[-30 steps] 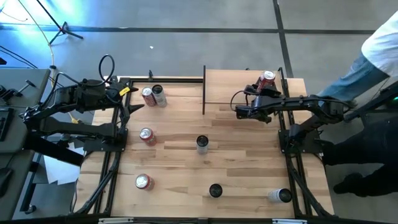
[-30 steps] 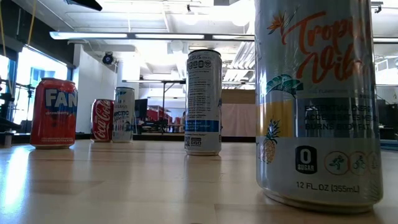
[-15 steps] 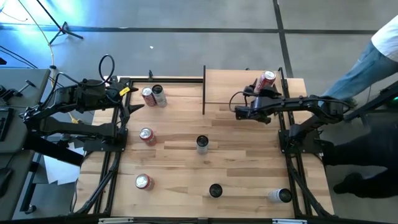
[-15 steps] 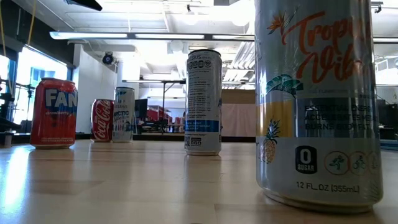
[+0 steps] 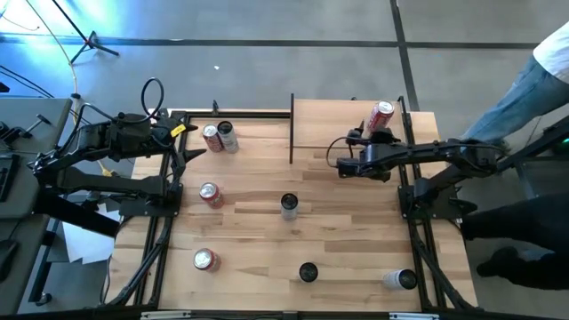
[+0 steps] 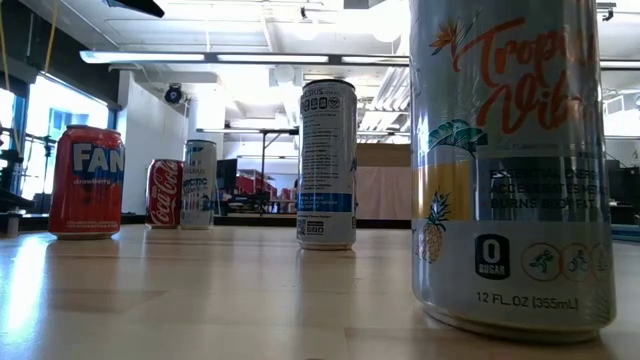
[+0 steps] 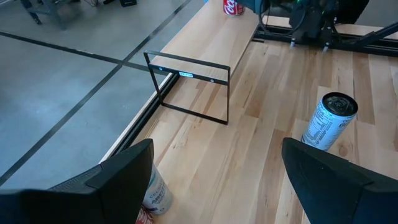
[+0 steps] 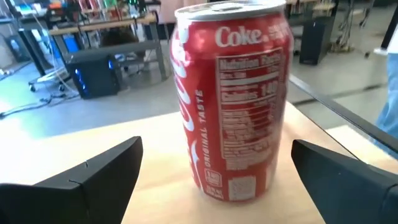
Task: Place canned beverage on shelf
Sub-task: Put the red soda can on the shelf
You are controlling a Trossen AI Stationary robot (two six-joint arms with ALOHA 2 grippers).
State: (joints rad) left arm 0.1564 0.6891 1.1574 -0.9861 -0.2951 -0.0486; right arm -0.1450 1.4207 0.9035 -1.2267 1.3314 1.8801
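Observation:
A red Coke can [image 8: 231, 99] stands upright on its base on the shelf [image 5: 342, 124], a light-wood board with a thin black frame at the table's far right. It also shows in the high view [image 5: 380, 114]. My right gripper [image 5: 375, 137] is open just on the near side of the can. In the right wrist view [image 8: 216, 163] its two fingers stand on either side of the can, apart from it. My left gripper [image 5: 189, 148] is open and empty at the table's far left; it also shows in the left wrist view [image 7: 217, 180].
Several other cans stand on the tabletop: a red and a silver one [image 5: 219, 136] at far left, a red one [image 5: 211, 194], a slim one [image 5: 289, 205], a red one [image 5: 206, 260], a dark one [image 5: 308, 271]. A white one [image 5: 398, 279] is at near right. A person [image 5: 542, 80] stands at the right.
My right gripper has drawn back a little from the Coke can toward the table's near edge. The can stays upright on the shelf.

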